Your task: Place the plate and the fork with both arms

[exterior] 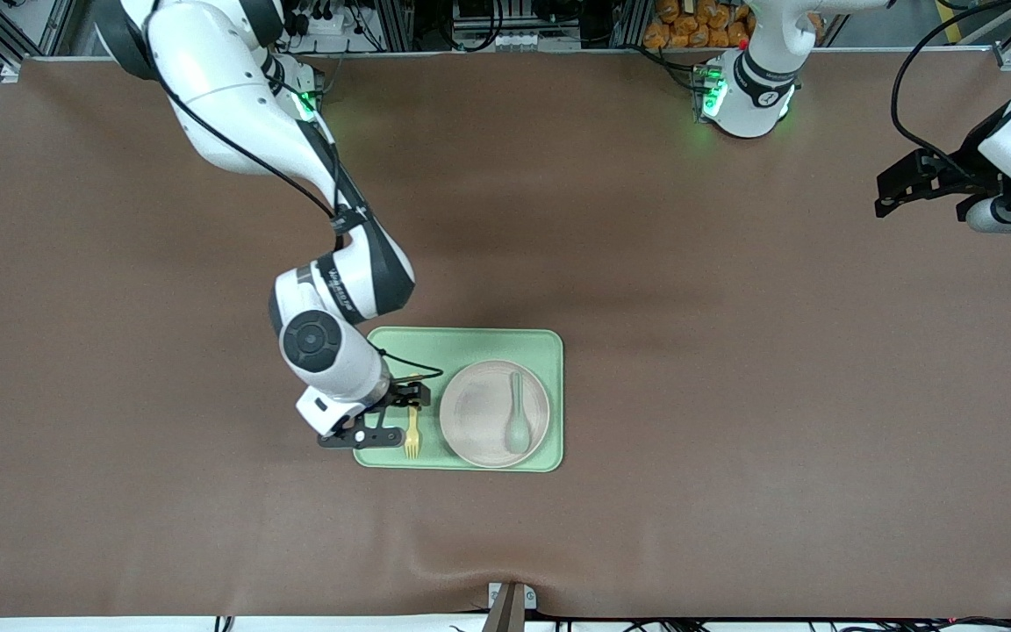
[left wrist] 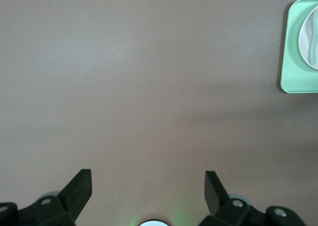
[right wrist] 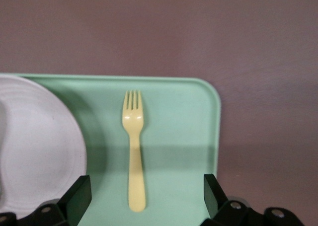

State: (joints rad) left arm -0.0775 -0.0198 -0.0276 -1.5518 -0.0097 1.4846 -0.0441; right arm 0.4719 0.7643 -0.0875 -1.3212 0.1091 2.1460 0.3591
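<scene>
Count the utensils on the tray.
2. The fork lies on the tray beside the plate, toward the right arm's end, under the open right claw. The spoon lies in the plate.

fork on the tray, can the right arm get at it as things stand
Probably yes. The right tool hangs open directly over the fork, its fingers set either side of the handle. The fork lies flat on the green tray, apart from the plate, and nothing covers it.

the right gripper (exterior: 393, 414) hangs open over the fork (exterior: 412, 434); the plate (exterior: 479, 412) crowds one side, tray (exterior: 470, 341) rim the other.
</scene>
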